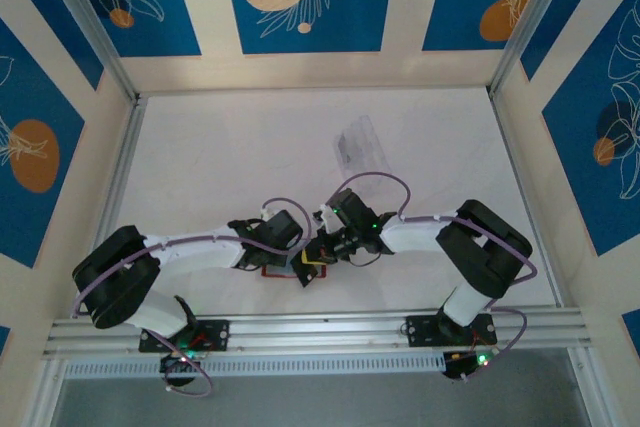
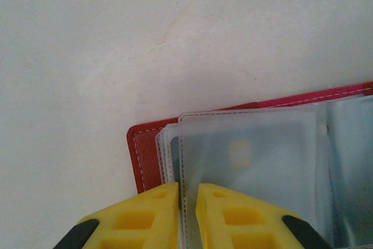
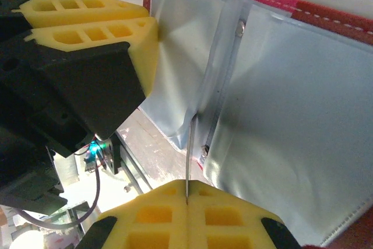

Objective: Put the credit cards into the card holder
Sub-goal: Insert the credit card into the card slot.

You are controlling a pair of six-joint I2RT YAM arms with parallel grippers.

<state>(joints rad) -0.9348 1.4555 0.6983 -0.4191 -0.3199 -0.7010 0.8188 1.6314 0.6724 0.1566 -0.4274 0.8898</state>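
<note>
While the card holder [image 2: 144, 158] lies open on the surface [image 2: 116, 39], left claw [image 2: 187, 199] pinches its floppy, slick clear sleeve [image 2: 250, 161] by the edge; right claw [image 3: 187, 197] clamps a thin sheet [image 3: 189, 161], likely a stiff card.

Top camera looks steeply down over the whole table [image 1: 230, 147]; both wrist cameras sit very close on the wallet [image 1: 272, 271] at six o'clock.

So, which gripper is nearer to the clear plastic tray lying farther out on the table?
Right, by a little. Both are at the red card holder, well short of the tray; the right gripper is on the tray's side, the left gripper just beyond it.
</note>
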